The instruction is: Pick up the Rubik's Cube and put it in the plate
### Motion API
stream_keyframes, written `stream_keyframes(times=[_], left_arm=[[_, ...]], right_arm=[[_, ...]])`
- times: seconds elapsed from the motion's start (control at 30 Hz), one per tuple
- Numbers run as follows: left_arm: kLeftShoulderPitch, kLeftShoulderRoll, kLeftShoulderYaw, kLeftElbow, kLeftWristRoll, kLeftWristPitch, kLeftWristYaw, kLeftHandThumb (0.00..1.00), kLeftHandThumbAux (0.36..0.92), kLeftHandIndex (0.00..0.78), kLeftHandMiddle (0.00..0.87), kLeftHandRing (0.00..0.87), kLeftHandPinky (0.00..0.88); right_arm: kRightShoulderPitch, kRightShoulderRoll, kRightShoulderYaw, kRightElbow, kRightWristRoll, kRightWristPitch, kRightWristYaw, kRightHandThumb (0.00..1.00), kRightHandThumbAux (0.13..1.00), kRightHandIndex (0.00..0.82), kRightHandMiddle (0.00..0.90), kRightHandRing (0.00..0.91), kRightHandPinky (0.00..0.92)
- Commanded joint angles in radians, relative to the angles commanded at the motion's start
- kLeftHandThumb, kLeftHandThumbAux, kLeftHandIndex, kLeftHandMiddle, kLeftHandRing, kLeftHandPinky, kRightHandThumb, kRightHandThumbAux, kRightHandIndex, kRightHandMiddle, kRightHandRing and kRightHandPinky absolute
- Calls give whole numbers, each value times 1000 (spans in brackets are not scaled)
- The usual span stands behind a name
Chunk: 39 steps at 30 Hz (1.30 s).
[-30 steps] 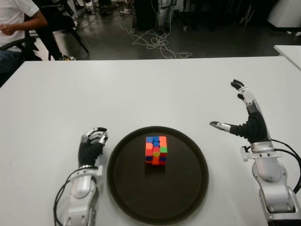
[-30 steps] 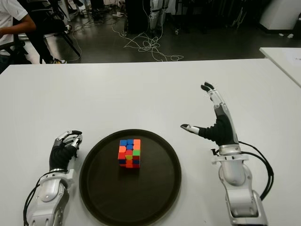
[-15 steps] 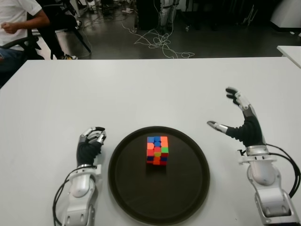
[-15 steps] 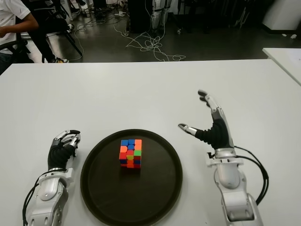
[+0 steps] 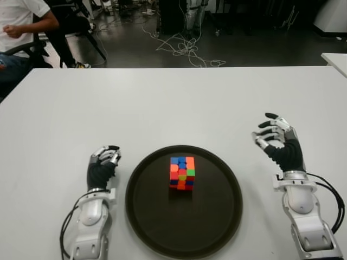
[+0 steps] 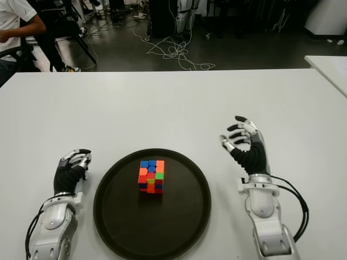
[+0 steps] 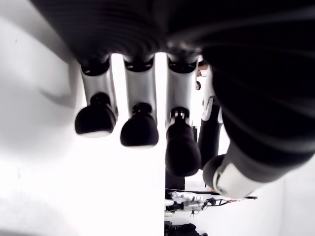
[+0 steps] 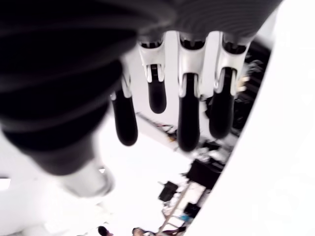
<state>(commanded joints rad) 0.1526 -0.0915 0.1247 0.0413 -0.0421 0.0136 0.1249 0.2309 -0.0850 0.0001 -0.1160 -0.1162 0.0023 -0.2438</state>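
The Rubik's Cube (image 5: 181, 172) sits inside the round dark plate (image 5: 184, 241), a little above its middle, with nothing touching it. My left hand (image 5: 103, 161) shows just left of the plate, its fingers (image 7: 139, 129) curled and holding nothing. On the plate's right side my right hand (image 5: 272, 133) is raised above the white table (image 5: 162, 103). Its fingers (image 8: 188, 118) are bent inward and grip nothing.
A seated person (image 5: 21, 27) is beyond the table's far left corner. Loose cables (image 5: 184, 46) lie on the floor behind the table. The corner of another white table (image 5: 337, 59) shows at the far right.
My right hand has curled its spread fingers inward and drawn back and down a little. The cube, the plate and my left hand have stayed put.
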Motion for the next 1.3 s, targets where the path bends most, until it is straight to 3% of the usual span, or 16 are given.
stream_keyframes(times=[0.3, 0.97, 1.3], left_arm=[[0, 6, -1, 7, -1, 4, -6, 713, 704, 444, 787, 817, 815], [4, 16, -1, 0, 1, 9, -8, 712, 705, 444, 787, 818, 819], [13, 16, 0, -12, 3, 31, -7, 711, 706, 444, 789, 819, 819]], right_arm=[[16, -5, 18, -32, 11, 58, -14, 691, 727, 437, 779, 790, 800], [28, 35, 13, -91, 60, 218, -97, 691, 726, 439, 798, 827, 831], [34, 67, -23, -147, 213, 349, -105, 697, 725, 439, 811, 834, 838]])
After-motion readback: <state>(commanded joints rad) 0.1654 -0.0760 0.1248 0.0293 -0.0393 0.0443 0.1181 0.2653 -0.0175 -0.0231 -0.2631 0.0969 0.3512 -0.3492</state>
